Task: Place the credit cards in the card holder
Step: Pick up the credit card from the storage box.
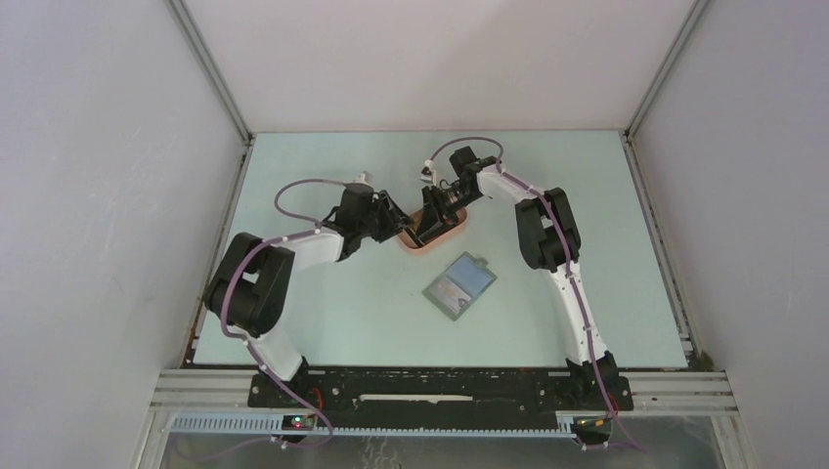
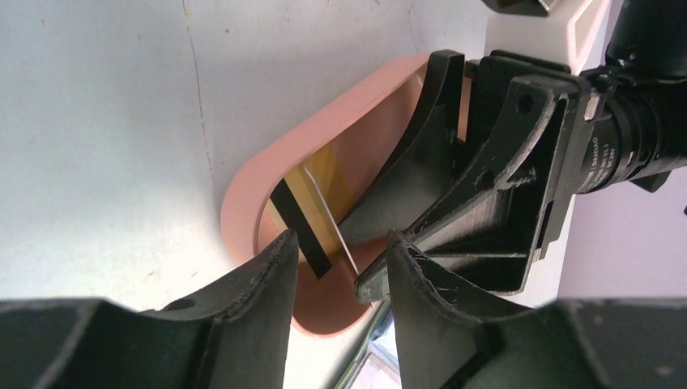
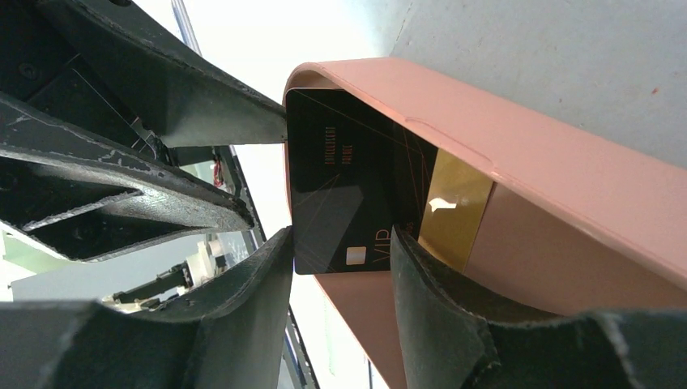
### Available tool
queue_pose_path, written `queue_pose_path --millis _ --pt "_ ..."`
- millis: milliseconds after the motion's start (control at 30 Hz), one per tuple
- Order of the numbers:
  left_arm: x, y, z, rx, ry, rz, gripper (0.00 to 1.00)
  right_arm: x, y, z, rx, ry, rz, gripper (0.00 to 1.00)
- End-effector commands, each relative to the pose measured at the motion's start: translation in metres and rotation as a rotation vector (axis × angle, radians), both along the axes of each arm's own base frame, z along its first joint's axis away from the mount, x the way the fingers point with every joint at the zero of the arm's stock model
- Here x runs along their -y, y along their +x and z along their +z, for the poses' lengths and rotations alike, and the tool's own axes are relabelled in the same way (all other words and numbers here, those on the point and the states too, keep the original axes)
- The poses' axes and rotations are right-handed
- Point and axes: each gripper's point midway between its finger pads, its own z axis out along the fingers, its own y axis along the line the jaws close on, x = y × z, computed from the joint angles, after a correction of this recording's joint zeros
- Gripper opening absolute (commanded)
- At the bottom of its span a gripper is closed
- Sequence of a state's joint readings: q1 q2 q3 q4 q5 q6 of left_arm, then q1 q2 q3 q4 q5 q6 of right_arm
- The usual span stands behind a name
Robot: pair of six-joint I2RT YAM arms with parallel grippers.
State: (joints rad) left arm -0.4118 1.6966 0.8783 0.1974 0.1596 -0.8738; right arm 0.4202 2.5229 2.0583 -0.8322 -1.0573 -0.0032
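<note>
The step in hand looks like getting one of the credit cards out of the pink tray (image 2: 267, 162), which sits at the middle of the desk (image 1: 342, 313) where both arms meet.

The right gripper (image 3: 340, 239) has its jaws set around the black card (image 3: 344, 178), whose lower edge spans from one jaw to the other, so it appears clamped across its edges and not by its faces. The left gripper (image 2: 340, 243) hovers at the tray's end with its jaws parted and the black card's edge between them, one tip touching the black card's corner.

To do this well, I would keep the edge grip light enough not to bow the card and use the left tip as a stop so the card cannot slide. It should come up past the tray's wall before it swings away. The gold card (image 2: 320, 215) lies flat beneath it and could get dragged along.

The black card is tipped up against the tray's wall, printed face toward the right wrist. Which of its axes runs between the jaws I cannot tell. The gold card's long axis runs across the tray's width.

The card holder (image 1: 459, 285) lies open on the desk near the tray, inside upward, turned diagonal to the desk's edges with its tab on the far side. The card will need turning to match its pocket.
</note>
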Motion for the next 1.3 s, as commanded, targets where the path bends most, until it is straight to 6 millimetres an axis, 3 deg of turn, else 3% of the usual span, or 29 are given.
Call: queue_pose_path --millis 0,400,467,600,700,833,967,1100,1267 --pt "0.008 0.029 0.030 0.078 -0.045 0.038 0.48 0.000 0.008 -0.008 0.020 -0.018 -0.009 0.54" --pt "0.008 0.037 -0.003 -0.003 -0.009 0.069 0.36 0.000 0.008 -0.006 0.023 -0.017 -0.008 0.54" --pt "0.011 0.038 -0.003 -0.003 -0.015 0.058 0.29 -0.001 0.008 -0.005 0.025 -0.018 -0.007 0.55" --pt "0.014 0.039 -0.001 0.001 -0.023 0.048 0.02 -0.001 0.008 0.002 0.045 -0.015 0.001 0.60" --pt "0.015 0.039 0.003 0.011 -0.030 0.037 0.00 0.000 0.012 0.017 0.102 -0.016 0.006 0.68" --pt "0.017 0.038 0.018 0.051 -0.040 0.015 0.00 0.007 0.019 0.048 0.234 -0.035 0.011 0.76" --pt "0.016 0.033 0.040 0.115 -0.056 -0.010 0.00 0.017 0.021 0.076 0.360 -0.063 0.017 0.76" --pt "0.015 0.022 0.066 0.202 -0.070 -0.050 0.00 0.026 0.010 0.101 0.461 -0.053 0.046 0.76" --pt "0.017 -0.002 0.101 0.332 -0.114 -0.128 0.00 0.035 -0.019 0.141 0.576 0.005 0.108 0.74"
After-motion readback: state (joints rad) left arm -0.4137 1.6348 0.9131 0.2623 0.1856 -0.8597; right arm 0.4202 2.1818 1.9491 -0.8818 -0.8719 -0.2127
